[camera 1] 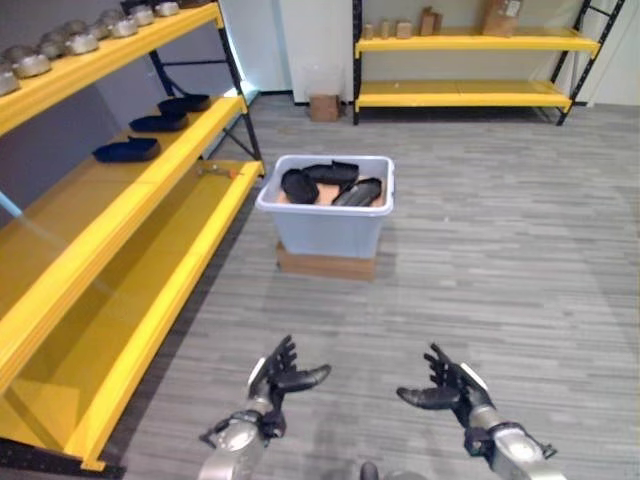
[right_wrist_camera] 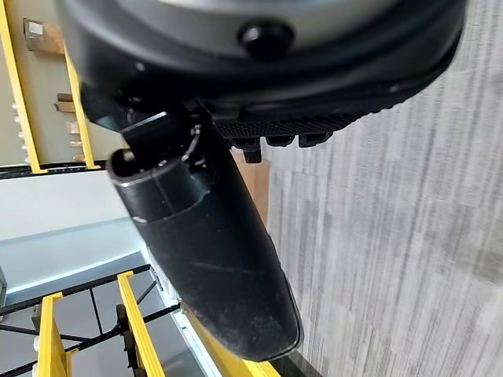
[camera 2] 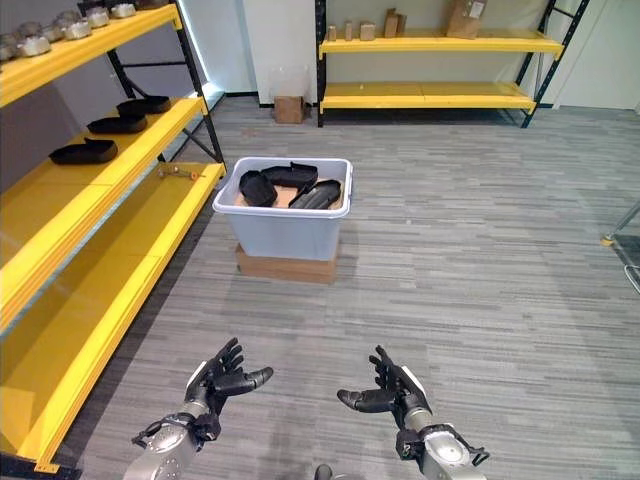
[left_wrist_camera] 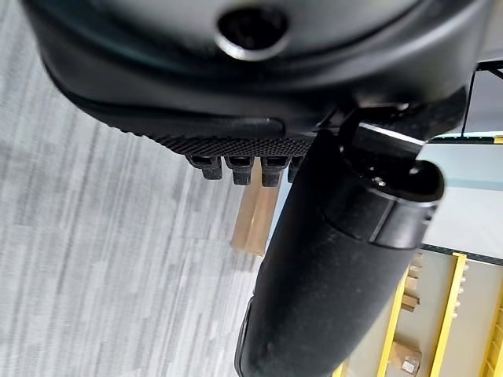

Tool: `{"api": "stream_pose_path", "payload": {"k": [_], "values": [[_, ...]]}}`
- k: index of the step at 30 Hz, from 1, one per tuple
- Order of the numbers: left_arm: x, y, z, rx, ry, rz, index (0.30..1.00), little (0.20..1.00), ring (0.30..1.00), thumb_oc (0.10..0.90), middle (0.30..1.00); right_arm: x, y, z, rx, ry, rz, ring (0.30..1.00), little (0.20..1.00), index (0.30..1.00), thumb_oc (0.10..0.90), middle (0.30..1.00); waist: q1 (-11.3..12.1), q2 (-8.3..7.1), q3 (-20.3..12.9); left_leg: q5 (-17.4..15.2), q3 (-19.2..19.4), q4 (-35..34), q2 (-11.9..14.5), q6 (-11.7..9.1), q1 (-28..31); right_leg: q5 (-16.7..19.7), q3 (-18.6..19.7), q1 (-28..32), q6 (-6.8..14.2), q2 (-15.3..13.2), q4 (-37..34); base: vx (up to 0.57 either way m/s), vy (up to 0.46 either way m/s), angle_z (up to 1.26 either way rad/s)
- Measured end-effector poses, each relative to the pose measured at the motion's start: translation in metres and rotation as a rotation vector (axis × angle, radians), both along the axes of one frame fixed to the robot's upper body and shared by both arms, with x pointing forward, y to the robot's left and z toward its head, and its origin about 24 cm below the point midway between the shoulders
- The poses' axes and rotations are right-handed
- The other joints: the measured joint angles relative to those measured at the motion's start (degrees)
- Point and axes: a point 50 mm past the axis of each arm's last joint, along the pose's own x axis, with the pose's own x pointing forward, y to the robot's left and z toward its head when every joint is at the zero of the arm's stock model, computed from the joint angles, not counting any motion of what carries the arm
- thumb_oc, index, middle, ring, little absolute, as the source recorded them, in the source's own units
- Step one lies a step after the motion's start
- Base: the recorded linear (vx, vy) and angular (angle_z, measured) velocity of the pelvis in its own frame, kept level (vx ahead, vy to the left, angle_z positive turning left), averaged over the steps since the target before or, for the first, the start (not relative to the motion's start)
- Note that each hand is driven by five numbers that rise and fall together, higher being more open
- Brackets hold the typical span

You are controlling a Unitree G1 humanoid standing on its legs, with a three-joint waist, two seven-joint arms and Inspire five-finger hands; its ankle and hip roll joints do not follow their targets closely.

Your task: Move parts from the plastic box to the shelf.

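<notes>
A pale plastic box (camera 1: 330,232) stands on a flat cardboard piece (camera 1: 326,264) on the floor ahead, with several black parts (camera 1: 331,184) inside. More black parts (camera 1: 128,150) lie on the middle level of the yellow shelf (camera 1: 120,215) at the left. My left hand (camera 1: 279,378) and right hand (camera 1: 447,386) hover well above the floor, well short of the box, palms facing each other. Both are open with relaxed fingers and hold nothing.
Grey metal parts (camera 1: 70,42) line the top level of the left shelf. A second yellow shelf (camera 1: 462,68) with cardboard boxes stands at the far wall, and a small carton (camera 1: 323,106) sits on the floor beside it.
</notes>
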Motion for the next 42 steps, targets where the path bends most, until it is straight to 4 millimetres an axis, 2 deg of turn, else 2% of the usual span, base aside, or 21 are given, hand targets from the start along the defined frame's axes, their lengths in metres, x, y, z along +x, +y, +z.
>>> {"api": "stream_pose_path", "payload": {"k": [2, 3, 5, 7, 10, 13, 14, 16, 18, 20, 22, 23, 26, 28, 32, 34, 36, 37, 40, 41, 42], "values": [[-0.003, 0.0, -0.002, 0.0, 0.009, 0.001, 1.0, 1.0, 1.0, 0.9, 1.0, -0.002, 0.0, -0.001, 0.001, 0.005, -0.005, 1.0, 1.0, 1.0, 0.9, 1.0, 0.11, -0.54, 0.07, 0.76, 0.45, 2.93, 0.3, 0.99, -2.1, -0.81, 0.62, 1.06, -1.83, 0.49, -0.38, 0.18, -0.033, -0.05], [-0.003, 0.0, -0.002, 0.001, 0.01, 0.0, 1.0, 1.0, 1.0, 0.9, 1.0, -0.005, 0.001, -0.003, 0.002, 0.013, -0.014, 1.0, 1.0, 1.0, 0.9, 1.0, 0.75, -1.36, 0.32, -1.43, 0.08, 0.63, -0.23, 3.28, -2.51, -0.71, 1.21, 1.91, -2.54, 0.39, -1.62, 0.21, 0.011, -0.1], [-0.005, 0.001, -0.003, 0.002, 0.016, 0.002, 1.0, 1.0, 1.0, 0.9, 1.0, -0.006, 0.002, -0.005, 0.009, 0.019, -0.017, 1.0, 1.0, 1.0, 0.9, 1.0, 1.48, -2.33, 0.79, -2.91, 1.69, -10.38, -0.35, 6.07, -3.67, 0.06, 1.63, 3.4, -2.26, 0.17, -4.09, 0.25, 0.053, -0.09], [-0.009, 0.003, -0.005, 0.006, 0.029, 0.007, 1.0, 1.0, 1.0, 0.9, 1.0, -0.006, 0.005, -0.006, 0.016, 0.022, -0.015, 1.0, 1.0, 1.0, 0.9, 1.0, 1.86, -2.58, 0.93, -1.88, 1.58, -24.73, -0.28, 7.17, -3.49, 0.59, 1.78, 5.56, -1.01, 0.18, -6.87, 0.26, 0.076, -0.07], [-0.013, 0.004, -0.008, 0.007, 0.043, 0.01, 1.0, 1.0, 1.0, 0.9, 1.0, -0.009, 0.004, -0.01, 0.015, 0.042, -0.021, 1.0, 1.0, 1.0, 0.9, 1.0, 2.59, -1.92, 1.27, 5.11, 1.09, -45.35, 2.59, 5.34, -3.33, 1.43, 2.35, 9.46, 0.63, 1.41, -11.28, 0.29, 0.083, -0.06], [-0.016, 0.006, -0.011, 0.012, 0.06, 0.017, 1.0, 1.0, 1.0, 0.9, 1.0, -0.012, -0.002, -0.016, -0.006, 0.073, -0.033, 1.0, 1.0, 1.0, 0.9, 1.0, 4.41, -0.32, 2.46, 8.89, -1.63, -46.49, 5.4, 3.72, -6.84, 0.8, 4.22, 12.42, 0.05, 2.66, -13.13, 0.39, 0.125, -0.33], [-0.022, 0.009, -0.015, 0.019, 0.081, 0.025, 1.0, 1.0, 1.0, 0.9, 1.0, -0.014, -0.003, -0.017, -0.013, 0.082, -0.026, 1.0, 1.0, 1.0, 0.9, 1.0, 4.99, 0.47, 2.66, 9.73, -1.56, -45.45, 5.54, 4.39, -6.36, -0.71, 6.78, 14.2, 1.67, 2.57, -13.39, 0.49, 0.211, -0.88], [-0.029, 0.01, -0.018, 0.021, 0.099, 0.028, 1.0, 1.0, 1.0, 0.9, 1.0, -0.016, -0.005, -0.017, -0.015, 0.085, -0.024, 1.0, 1.0, 1.0, 0.9, 1.0, 5.66, 1.54, 1.95, 9.11, -1.5, -43.99, 5.03, 5.33, -3.64, -1.91, 8.86, 15.35, 1.78, 2.37, -12.43, 0.4, 0.193, -0.79], [-0.028, 0.012, -0.017, 0.024, 0.098, 0.029, 1.0, 1.0, 1.0, 0.9, 1.0, -0.019, -0.004, -0.02, -0.013, 0.101, -0.028, 1.0, 1.0, 1.0, 0.9, 1.0, 4.46, 2.0, 1.29, 10.54, -1.07, -43.62, 2.63, 8.12, -1.21, -4.54, 9.36, 17.28, 3.69, 0.97, -11.81, 0.36, 0.191, -0.24], [-0.022, 0.012, -0.013, 0.025, 0.076, 0.025, 1.0, 1.0, 1.0, 0.9, 1.0, -0.02, -0.001, -0.02, -0.002, 0.104, -0.019, 1.0, 1.0, 1.0, 0.9, 1.0, 4.28, 0.33, 1.11, 12.09, 1.2, -42.98, -0.08, 10.05, -0.28, -8.62, 10.04, 16.53, 6.28, -2.24, -7.39, 0.33, 0.192, -0.08], [-0.019, 0.013, -0.011, 0.032, 0.066, 0.021, 1.0, 1.0, 1.0, 0.9, 1.0, -0.02, 0.004, -0.021, 0.012, 0.102, -0.02, 1.0, 1.0, 1.0, 0.9, 1.0, 4.18, -0.93, 0.91, 11.14, 1.94, -42.62, -2.84, 12.2, 0.91, -11.03, 10.17, 16.12, 7.87, -4.85, -3.79, 0.24, 0.156, 0.0], [-0.013, 0.014, -0.006, 0.04, 0.039, 0.013, 1.0, 1.0, 1.0, 0.9, 1.0, -0.018, 0.009, -0.019, 0.01, 0.086, 0.001, 1.0, 1.0, 1.0, 0.9, 1.0, 4.4, -0.85, 0.89, 11.02, 2.03, -43.12, -4.81, 14.07, 2.62, -13.05, 10.25, 13.81, 9.13, -7.03, 2.79, 0.26, 0.192, 0.12], [-0.007, 0.022, 0.001, 0.063, 0.013, 0.018, 1.0, 1.0, 1.0, 0.9, 1.0, -0.009, 0.018, -0.014, 0.031, 0.051, 0.029, 1.0, 1.0, 1.0, 0.9, 1.0, 5.03, -0.73, 1.02, 9.11, 2.6, -43.52, -6.0, 15.52, 4.42, -12.97, 11.8, 7.99, 10.31, -7.79, 17.04, 0.25, 0.213, -0.13], [-0.004, 0.029, 0.004, 0.089, 0.006, 0.016, 1.0, 1.0, 1.0, 0.9, 1.0, -0.005, 0.026, -0.01, 0.055, 0.025, 0.043, 1.0, 1.0, 1.0, 0.9, 1.0, 4.32, 0.04, 1.38, 7.76, 2.45, -43.89, -6.87, 15.59, 7.51, -10.12, 11.6, -4.52, 12.38, -7.99, 40.83, 0.16, 0.119, 0.22], [-0.008, 0.032, 0.003, 0.092, 0.009, 0.029, 1.0, 1.0, 1.0, 0.9, 1.0, -0.009, 0.026, -0.01, 0.046, 0.024, 0.061, 1.0, 1.0, 1.0, 0.9, 1.0, 4.25, 0.76, 2.32, 3.02, 1.72, -42.83, -8.47, 18.74, 11.42, -9.74, 9.98, -13.24, 11.25, -8.06, 42.72, 0.24, 0.123, 0.13], [-0.01, 0.03, 0.001, 0.095, 0.02, 0.014, 1.0, 1.0, 1.0, 0.9, 1.0, -0.01, 0.025, -0.01, 0.042, 0.026, 0.055, 1.0, 1.0, 1.0, 0.9, 1.0, 3.34, 2.08, 3.06, 3.58, 1.61, -43.93, -8.17, 18.09, 12.54, -10.1, 8.49, -17.21, 10.76, -6.24, 37.42, 0.26, 0.005, 0.11], [-0.009, 0.028, 0.002, 0.09, 0.017, 0.001, 1.0, 1.0, 1.0, 0.9, 1.0, -0.015, 0.023, -0.013, 0.038, 0.045, 0.053, 1.0, 1.0, 1.0, 0.9, 1.0, 1.37, 1.82, 3.8, 1.81, 0.38, -43.86, -8.69, 17.44, 13.79, -8.56, 6.75, -20.2, 9.79, -4.87, 29.19, 0.37, -0.054, 0.26], [-0.009, 0.026, -0.002, 0.088, 0.034, -0.001, 1.0, 1.0, 1.0, 0.9, 1.0, -0.02, 0.022, -0.016, 0.038, 0.062, 0.048, 1.0, 1.0, 1.0, 0.9, 1.0, 1.08, 1.74, 4.33, 0.5, 0.54, -43.88, -8.88, 16.62, 15.12, -4.89, 0.99, -21.01, 8.77, -4.7, 15.28, 0.3, -0.072, 0.11], [-0.009, 0.023, -0.004, 0.083, 0.039, -0.004, 1.0, 1.0, 1.0, 0.9, 1.0, -0.033, 0.019, -0.022, 0.032, 0.103, 0.036, 1.0, 1.0, 1.0, 0.9, 1.0, -0.64, 0.45, 4.49, -1.48, -1.53, -44.84, -9.93, 14.89, 18.93, 2.37, -1.03, -20.23, 10.45, -4.64, -4.37, 0.36, -0.133, 0.3], [-0.009, 0.022, -0.004, 0.079, 0.037, -0.001, 1.0, 1.0, 1.0, 0.9, 1.0, -0.034, 0.019, -0.022, 0.029, 0.113, 0.037, 1.0, 1.0, 1.0, 0.9, 1.0, -0.8, 0.64, 4.46, -3.28, -2.61, -44.99, -9.58, 13.16, 20.75, 4.85, -1.09, -18.77, 10.11, -3.96, -9.78, 0.3, -0.117, 0.26], [-0.008, 0.021, -0.004, 0.077, 0.035, -0.004, 1.0, 1.0, 1.0, 0.9, 1.0, -0.034, 0.018, -0.022, 0.029, 0.114, 0.038, 1.0, 1.0, 1.0, 0.9, 1.0, -0.93, 0.53, 4.44, -3.26, -1.93, -44.91, -9.63, 13.22, 22.29, 5.9, -1.0, -16.88, 9.49, -3.88, -9.74, 0.32, -0.134, 0.32]]}}
